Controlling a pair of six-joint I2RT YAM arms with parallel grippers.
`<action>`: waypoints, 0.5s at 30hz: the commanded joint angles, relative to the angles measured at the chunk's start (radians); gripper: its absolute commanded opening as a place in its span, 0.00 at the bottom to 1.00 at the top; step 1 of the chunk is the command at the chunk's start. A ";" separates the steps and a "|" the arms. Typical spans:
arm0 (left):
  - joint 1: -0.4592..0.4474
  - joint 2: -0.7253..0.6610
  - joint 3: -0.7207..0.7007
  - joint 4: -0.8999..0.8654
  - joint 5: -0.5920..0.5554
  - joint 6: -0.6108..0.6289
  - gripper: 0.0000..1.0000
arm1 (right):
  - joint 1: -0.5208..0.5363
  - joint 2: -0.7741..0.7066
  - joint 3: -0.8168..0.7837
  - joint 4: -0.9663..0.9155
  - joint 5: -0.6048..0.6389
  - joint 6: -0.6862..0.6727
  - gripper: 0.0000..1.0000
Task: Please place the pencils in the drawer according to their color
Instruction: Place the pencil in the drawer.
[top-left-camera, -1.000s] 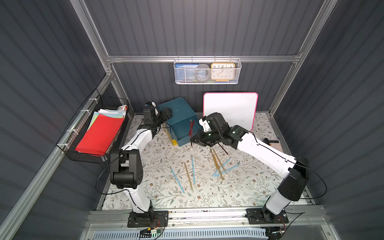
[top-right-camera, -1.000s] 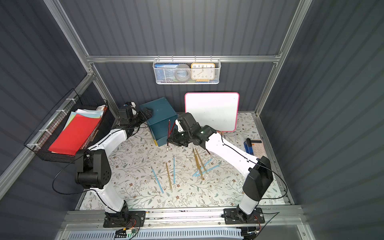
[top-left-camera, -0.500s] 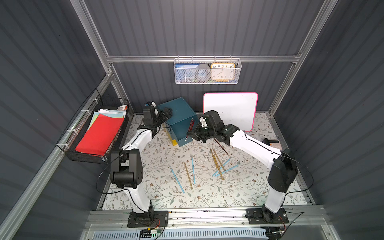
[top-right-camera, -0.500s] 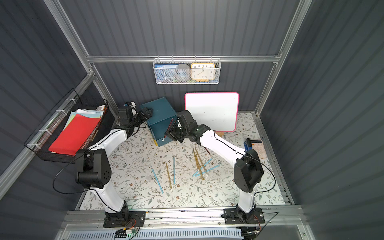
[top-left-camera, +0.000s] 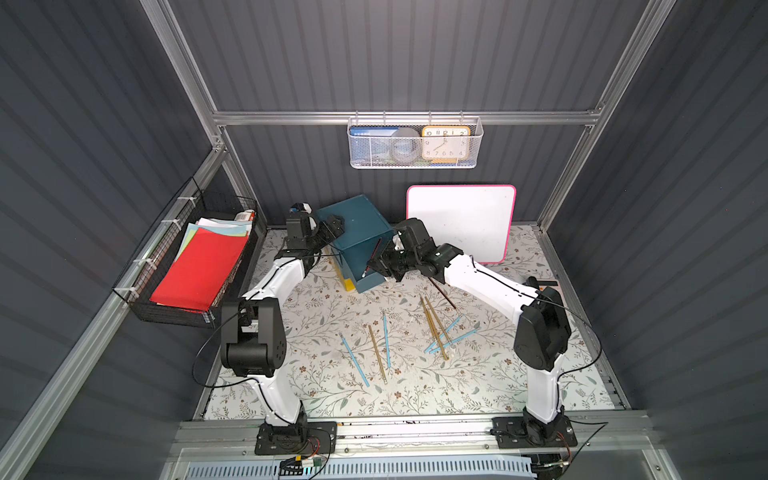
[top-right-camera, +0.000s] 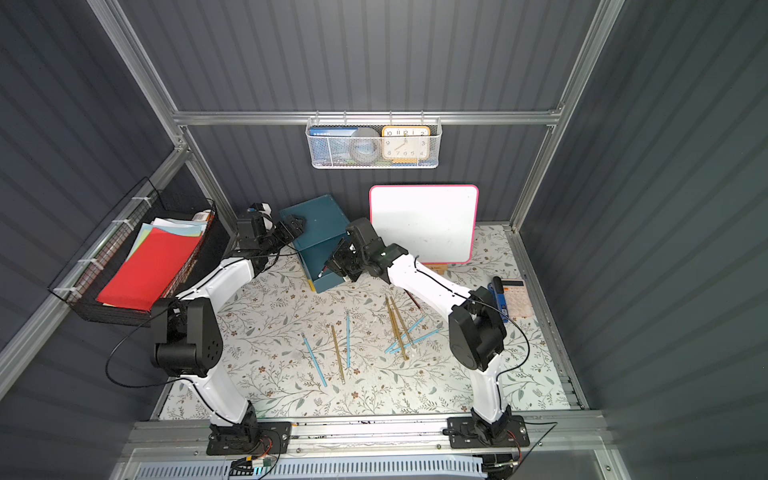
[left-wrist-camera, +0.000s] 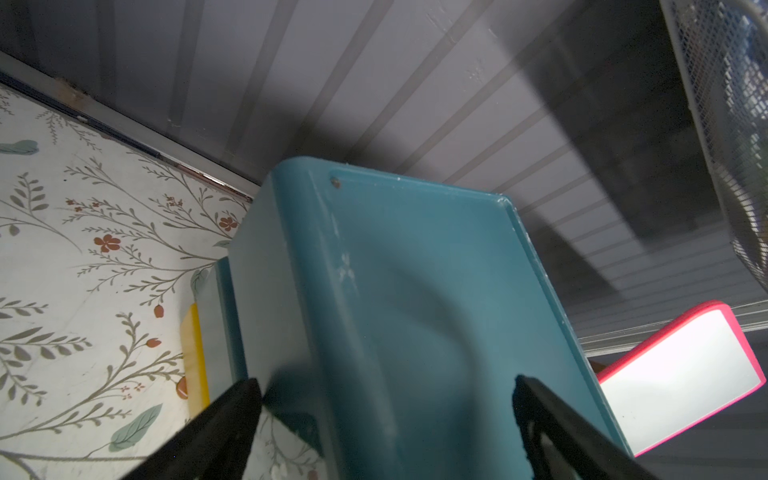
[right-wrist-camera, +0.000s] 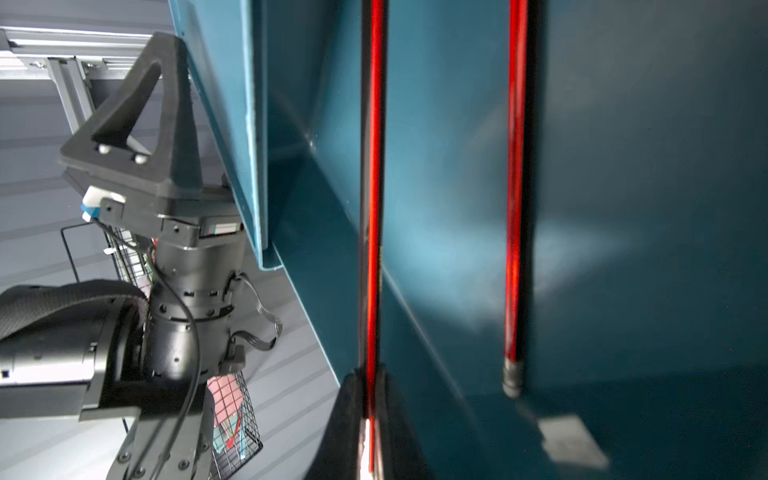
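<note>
Floral tabletop (top-left-camera: 332, 395) holds a teal cabinet (top-left-camera: 361, 224), where right tool (right-wrist-camera: 370, 374) pinches a red pencil (right-wrist-camera: 372, 187) and left tool (left-wrist-camera: 384, 388) sits spread.

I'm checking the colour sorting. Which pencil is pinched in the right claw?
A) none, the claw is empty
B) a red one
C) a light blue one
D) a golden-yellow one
B: in the right wrist view the right claw is shut on a red pencil that runs straight out between its fingers.
</note>
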 joint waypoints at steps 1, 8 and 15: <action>-0.002 0.019 0.004 0.019 0.024 0.001 1.00 | -0.005 0.030 0.045 -0.015 0.012 0.003 0.00; -0.002 0.018 0.009 0.019 0.024 -0.003 1.00 | -0.006 0.063 0.113 -0.060 0.009 -0.024 0.10; -0.002 0.014 0.009 0.018 0.021 -0.006 1.00 | -0.007 0.059 0.113 -0.071 0.012 -0.036 0.20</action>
